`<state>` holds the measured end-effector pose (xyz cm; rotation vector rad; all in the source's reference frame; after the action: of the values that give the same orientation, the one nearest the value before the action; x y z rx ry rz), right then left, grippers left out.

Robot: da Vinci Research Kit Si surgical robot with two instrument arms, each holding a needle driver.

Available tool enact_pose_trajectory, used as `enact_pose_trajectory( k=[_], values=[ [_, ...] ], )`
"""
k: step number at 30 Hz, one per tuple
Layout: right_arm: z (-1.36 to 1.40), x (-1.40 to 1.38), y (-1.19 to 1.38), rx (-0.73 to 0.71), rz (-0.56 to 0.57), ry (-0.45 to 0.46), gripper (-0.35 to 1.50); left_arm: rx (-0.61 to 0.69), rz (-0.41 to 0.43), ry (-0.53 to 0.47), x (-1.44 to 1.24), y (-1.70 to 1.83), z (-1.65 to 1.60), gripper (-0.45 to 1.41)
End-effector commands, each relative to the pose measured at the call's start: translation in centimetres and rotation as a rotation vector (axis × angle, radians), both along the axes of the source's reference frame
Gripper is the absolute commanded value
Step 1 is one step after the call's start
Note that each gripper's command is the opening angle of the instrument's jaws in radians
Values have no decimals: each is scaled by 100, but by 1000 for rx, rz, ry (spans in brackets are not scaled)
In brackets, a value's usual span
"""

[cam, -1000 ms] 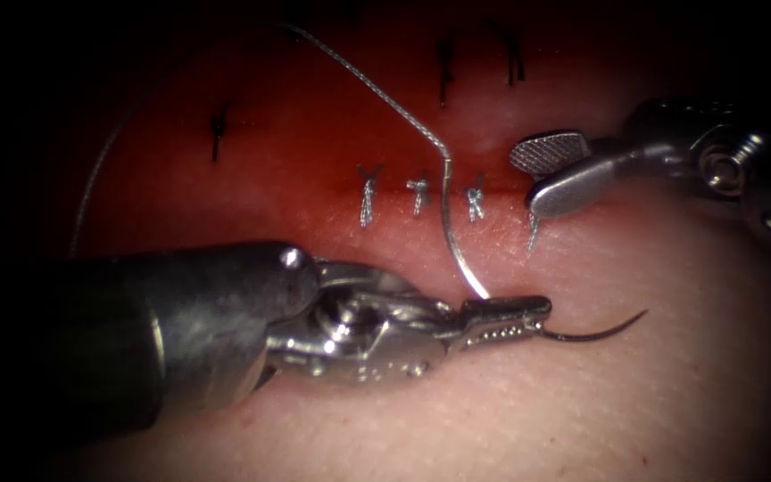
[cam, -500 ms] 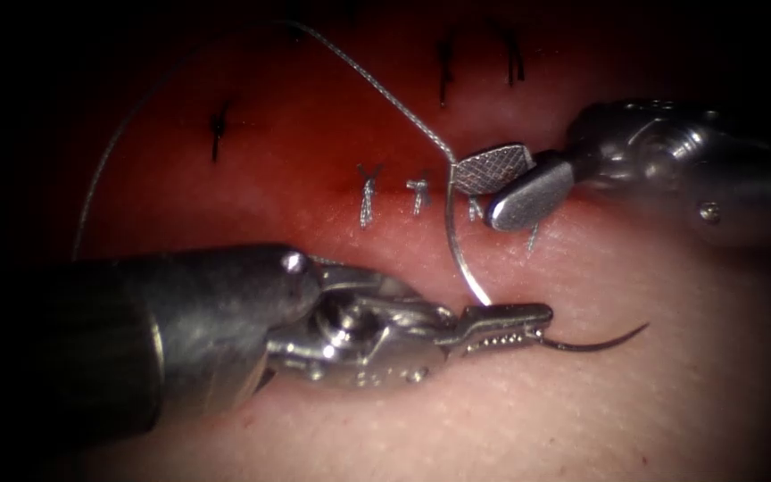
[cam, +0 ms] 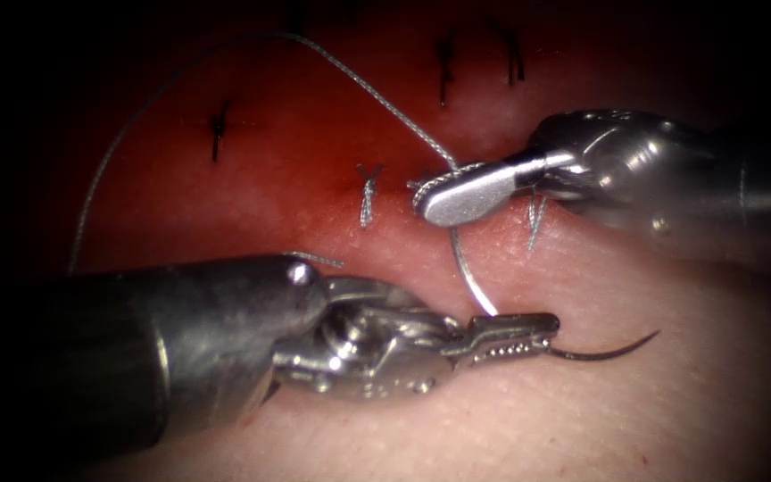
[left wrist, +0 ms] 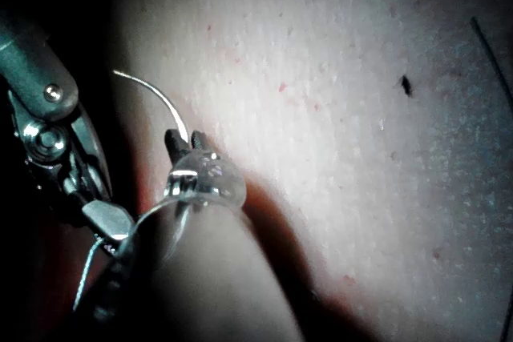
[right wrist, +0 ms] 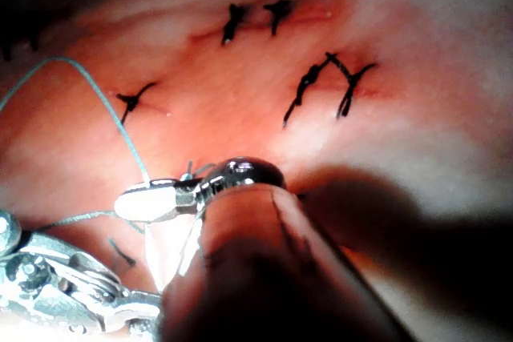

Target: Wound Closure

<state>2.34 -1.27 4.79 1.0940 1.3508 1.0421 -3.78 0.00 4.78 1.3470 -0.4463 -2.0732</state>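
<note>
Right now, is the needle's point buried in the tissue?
No, the needle lies free above the tissue, held by the left tool.

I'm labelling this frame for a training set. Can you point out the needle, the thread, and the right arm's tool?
needle (cam: 604,353), endoscope view: on the dark curved part sticking out past the left tool's jaws.
thread (cam: 377,94), endoscope view: on the strand running across the tissue to the right tool.
right arm's tool (cam: 443,198), endoscope view: at the tips of its jaws.

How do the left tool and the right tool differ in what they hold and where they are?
The left tool holds the needle around its middle, over pale tissue below the cut; the right tool is shut on the thread at the cut. The left tool enters low from the left, the right tool from the right. Both are shut; the needle is outside the tissue.
</note>
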Motion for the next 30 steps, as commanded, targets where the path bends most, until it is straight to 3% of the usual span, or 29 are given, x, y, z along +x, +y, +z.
enact_pose_trajectory(
  k=[1,5,8,10,12,13,14,15,19,23,26,30],
  values=[
    [6,6,6,-9,-3,-28,-35,-7,2,-2,-6,4,3,86],
    [6,-3,13,-24,36,-111,-35,24,-31,-9,-7,6,3,103],
    [4,-12,19,-41,102,-230,-35,48,-108,-3,-8,8,5,113],
    [-1,-18,23,-49,162,-348,-35,43,-194,26,-8,12,7,111],
    [-2,-20,23,-55,179,-383,-35,38,-229,34,-8,14,7,111],
    [-6,-23,24,-55,215,-437,-35,29,-329,62,-6,17,9,103],
    [-6,-23,24,-55,215,-437,-35,29,-329,62,-6,17,9,103],
    [-9,-24,24,-57,243,-476,-35,20,-380,79,-5,19,10,100],
    [-12,-21,20,-51,281,-547,-35,40,-391,68,-7,19,14,93],
    [-13,-19,16,-50,279,-559,-35,41,-389,61,-8,19,14,89],
    [-13,-18,14,-55,281,-568,-35,46,-371,37,-8,17,11,76],
    [-11,-18,14,-61,281,-570,-35,50,-352,12,-12,13,7,84]
  ],
)
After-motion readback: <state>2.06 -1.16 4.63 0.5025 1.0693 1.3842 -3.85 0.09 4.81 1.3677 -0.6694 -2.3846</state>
